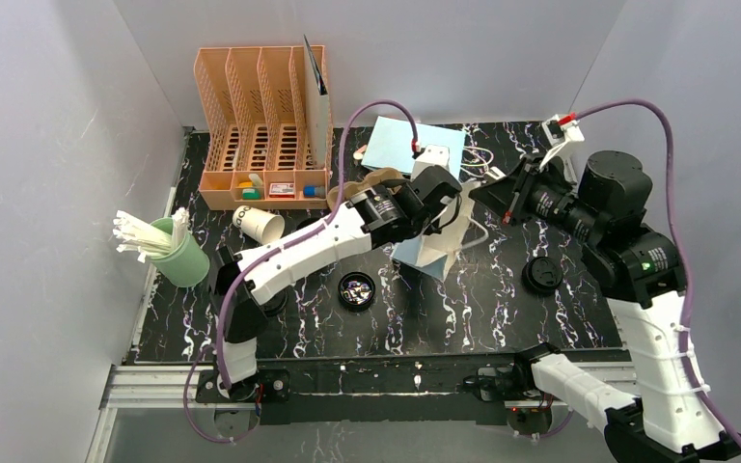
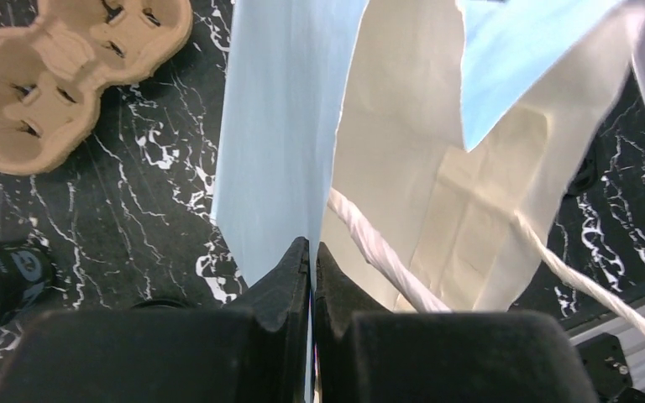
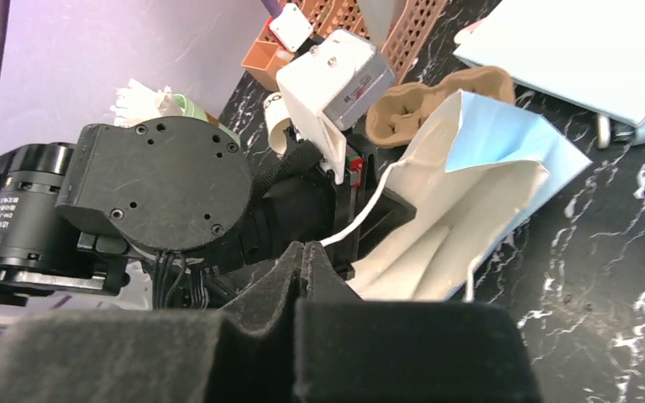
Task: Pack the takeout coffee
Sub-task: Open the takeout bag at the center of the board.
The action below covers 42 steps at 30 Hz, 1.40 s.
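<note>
Two takeout cups on the table

One cup point(image 1: 356, 290) stands upright, mouth up; left hand point(image 2: 312, 260) pinches the blue bag point(image 2: 277, 126) wall, right hand point(image 3: 302, 256) closed, empty.

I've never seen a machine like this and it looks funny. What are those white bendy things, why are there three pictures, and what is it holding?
They are two robot arms bolted to a table, each ending in a claw. One picture looks down from above; the other two come from little cameras on each wrist.

The left claw is pinched shut on the edge of a light-blue paper bag, holding it open. The right claw is shut too, and seems to hold nothing.

On the black marble table lie a brown cup carrier, a black lid, a dark cup, a white paper cup on its side, a green cup of white sticks and an orange rack.
</note>
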Motion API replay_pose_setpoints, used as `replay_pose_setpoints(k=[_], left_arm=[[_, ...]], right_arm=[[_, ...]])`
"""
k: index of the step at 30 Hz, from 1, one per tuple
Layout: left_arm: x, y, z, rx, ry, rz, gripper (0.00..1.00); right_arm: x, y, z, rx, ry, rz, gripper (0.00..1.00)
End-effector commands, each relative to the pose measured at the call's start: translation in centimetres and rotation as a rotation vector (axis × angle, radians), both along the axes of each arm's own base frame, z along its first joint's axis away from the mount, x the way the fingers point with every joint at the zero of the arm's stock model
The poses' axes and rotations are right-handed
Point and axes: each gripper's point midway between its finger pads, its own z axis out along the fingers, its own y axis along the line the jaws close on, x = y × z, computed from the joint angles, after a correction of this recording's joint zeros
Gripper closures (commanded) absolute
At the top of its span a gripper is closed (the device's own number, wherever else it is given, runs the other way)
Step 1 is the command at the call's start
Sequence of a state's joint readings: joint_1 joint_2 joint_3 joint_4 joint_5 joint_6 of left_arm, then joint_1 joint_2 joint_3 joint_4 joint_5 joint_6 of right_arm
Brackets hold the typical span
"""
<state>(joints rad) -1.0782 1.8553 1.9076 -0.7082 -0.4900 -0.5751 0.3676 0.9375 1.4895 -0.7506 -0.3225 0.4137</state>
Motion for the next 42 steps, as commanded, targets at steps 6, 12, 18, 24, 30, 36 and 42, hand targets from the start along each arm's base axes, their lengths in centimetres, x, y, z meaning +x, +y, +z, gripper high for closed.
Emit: replay_pose_setpoints(k=[6, 12, 18, 24, 30, 36, 42], left_arm=[[-0.1, 0.8, 3.4, -0.238, 0.000, 0.053, 1.00], [-0.3, 0.5, 4.5, -0.315, 0.009, 0.043, 1.00], [-0.5, 0.4, 5.1, -0.351, 0.013, 0.049, 1.00], [-0.6, 0.9, 6.4, -0.411, -0.004, 0.060, 1.00], [-0.9, 0.8, 6.8, -0.454, -0.001, 0.047, 1.00], [-0.8, 1.4, 4.2, -0.397, 0.015, 0.068, 1.00], [-1.2, 0.4, 5.2, -0.518, 0.010, 0.044, 1.00]], right_arm=[[3.5, 1.1, -6.4, 0.104, 0.211, -0.127, 0.99], [5.2, 2.1, -9.5, 0.049, 0.241, -0.161, 0.99], [6.8, 2.9, -12.5, -0.139, 0.240, -0.318, 0.99], [6.8, 4.1, -14.5, -0.238, 0.184, -0.418, 0.99], [7.4, 4.3, -14.7, -0.260, 0.179, -0.513, 0.99], [7.8, 3.9, -11.2, -0.212, 0.196, -0.590, 0.99], [7.5, 4.8, -12.7, -0.181, 0.243, -0.570, 0.99]])
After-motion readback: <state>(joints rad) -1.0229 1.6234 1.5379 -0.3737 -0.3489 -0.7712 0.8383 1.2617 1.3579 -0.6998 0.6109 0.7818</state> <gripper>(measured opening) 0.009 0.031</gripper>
